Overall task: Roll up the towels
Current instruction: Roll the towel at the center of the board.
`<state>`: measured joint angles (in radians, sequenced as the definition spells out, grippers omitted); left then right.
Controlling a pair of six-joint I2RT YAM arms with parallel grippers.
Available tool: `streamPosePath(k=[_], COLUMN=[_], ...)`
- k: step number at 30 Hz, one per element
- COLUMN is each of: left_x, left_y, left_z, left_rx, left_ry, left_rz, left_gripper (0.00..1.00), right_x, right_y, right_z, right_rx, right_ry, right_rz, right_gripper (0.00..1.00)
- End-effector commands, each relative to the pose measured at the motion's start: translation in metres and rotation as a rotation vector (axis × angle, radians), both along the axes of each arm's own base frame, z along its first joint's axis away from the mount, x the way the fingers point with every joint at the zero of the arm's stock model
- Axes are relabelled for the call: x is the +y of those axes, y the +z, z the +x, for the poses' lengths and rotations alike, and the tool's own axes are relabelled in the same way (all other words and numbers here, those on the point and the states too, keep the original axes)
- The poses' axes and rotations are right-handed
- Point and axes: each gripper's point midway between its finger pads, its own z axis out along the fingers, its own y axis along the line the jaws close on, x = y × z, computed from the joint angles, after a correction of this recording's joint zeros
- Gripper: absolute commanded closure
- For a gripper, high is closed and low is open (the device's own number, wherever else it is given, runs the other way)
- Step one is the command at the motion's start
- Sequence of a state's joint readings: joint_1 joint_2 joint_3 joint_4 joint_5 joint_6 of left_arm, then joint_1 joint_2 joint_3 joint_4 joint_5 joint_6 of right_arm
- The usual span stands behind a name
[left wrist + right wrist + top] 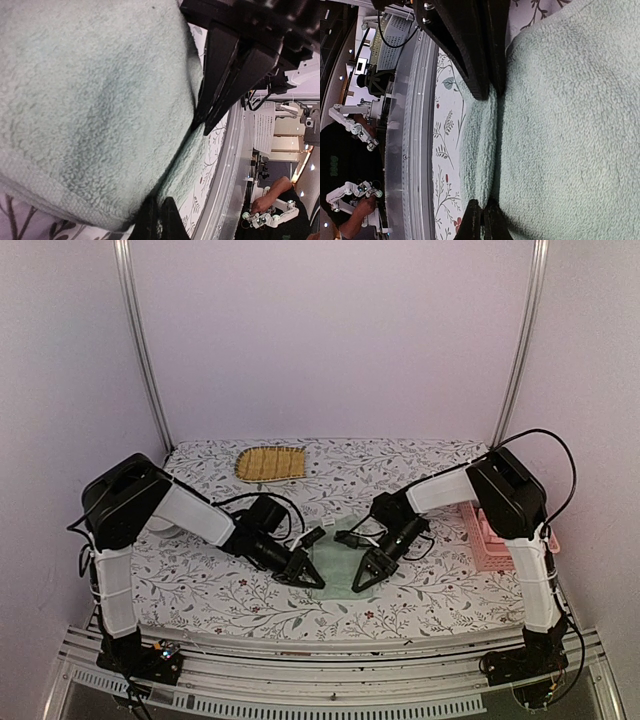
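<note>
Towel (340, 540), pale sage green, is lying flat mid-table (200, 580), with left gripper (308, 576) touching its 7 o'clock corner and right gripper (365, 575) its 5 o'clock one.
Left wrist: fuzzy pile is filling the view, fingers (225, 75) closed on its edge.
Right wrist: fingers (470, 45) are closed too, hem ridging between them.

woven mat (270, 463), pink basket (487, 537), floral tablecloth (200, 580)

No text, label, brand or number can be read in any of the views. In the right wrist view, a small green mark on the dark shirt (337, 150) of a person beyond the table (445, 130) is too blurred to make out.
</note>
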<state>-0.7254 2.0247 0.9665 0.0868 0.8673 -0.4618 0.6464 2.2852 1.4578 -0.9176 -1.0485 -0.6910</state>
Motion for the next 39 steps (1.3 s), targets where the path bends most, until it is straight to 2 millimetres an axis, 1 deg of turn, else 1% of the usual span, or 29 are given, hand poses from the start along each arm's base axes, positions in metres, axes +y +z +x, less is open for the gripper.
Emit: streamPosePath(k=[1, 3, 4, 6, 8, 9, 11, 12, 15, 18, 20, 22, 24, 26, 31, 35, 39], left_x=[0.037, 0.036, 0.035, 0.034, 0.029, 0.028, 0.021, 0.018, 0.004, -0.011, -0.019, -0.026, -0.033, -0.037, -0.041, -0.043, -0.044], left_y=[-0.034, -0.021, -0.009, 0.008, 0.022, 0.028, 0.035, 0.036, 0.036, 0.031, 0.033, 0.037, 0.042, 0.039, 0.023, 0.028, 0.028], left_z=[0.018, 0.022, 0.024, 0.025, 0.022, 0.024, 0.015, 0.010, -0.002, -0.014, -0.015, -0.015, -0.017, -0.019, -0.027, -0.034, -0.036], left_rx=[-0.033, -0.113, -0.184, -0.332, -0.502, -0.604, -0.765, -0.834, -0.945, -0.993, -1.037, -1.082, -1.116, -1.128, -1.092, -1.096, -1.128], left_ry=[0.111, 0.113, 0.109, 0.098, 0.079, 0.079, 0.040, 0.017, -0.075, -0.196, -0.231, -0.258, -0.288, -0.328, -0.414, -0.410, -0.411], left_rz=[0.209, 0.200, 0.192, 0.207, 0.245, 0.282, 0.326, 0.348, 0.368, 0.339, 0.321, 0.292, 0.252, 0.237, 0.239, 0.201, 0.209], left_gripper=[1.00, 1.00, 0.97, 0.85, 0.73, 0.69, 0.61, 0.60, 0.59, 0.65, 0.69, 0.68, 0.65, 0.62, 0.62, 0.62, 0.63], right_x=[-0.028, -0.028, -0.028, -0.028, -0.028, -0.029, -0.028, -0.028, -0.028, -0.028, -0.028, -0.028, -0.028, -0.028, -0.027, -0.027, -0.028], right_y=[-0.047, -0.051, -0.051, -0.054, -0.055, -0.057, -0.059, -0.059, -0.060, -0.060, -0.060, -0.061, -0.061, -0.062, -0.060, -0.060, -0.062], right_z=[-0.008, -0.007, -0.007, -0.006, -0.005, -0.005, -0.004, -0.004, -0.003, -0.003, -0.003, -0.004, -0.004, -0.004, -0.004, -0.004, -0.005], right_rx=[0.083, 0.094, 0.100, 0.104, 0.111, 0.116, 0.118, 0.122, 0.122, 0.121, 0.124, 0.125, 0.129, 0.132, 0.135, 0.138, 0.143], right_ry=[-0.020, -0.027, -0.028, -0.029, -0.029, -0.027, -0.026, -0.027, -0.027, -0.027, -0.028, -0.026, -0.028, -0.028, -0.030, -0.031, -0.031], right_rz=[-0.220, -0.235, -0.240, -0.253, -0.268, -0.274, -0.279, -0.281, -0.283, -0.285, -0.287, -0.287, -0.287, -0.286, -0.280, -0.278, -0.281], right_gripper=[0.97, 0.97, 0.97, 0.97, 0.97, 0.97, 0.97, 0.97, 0.97, 0.97, 0.97, 0.96, 0.96, 0.96, 0.96, 0.96, 0.96])
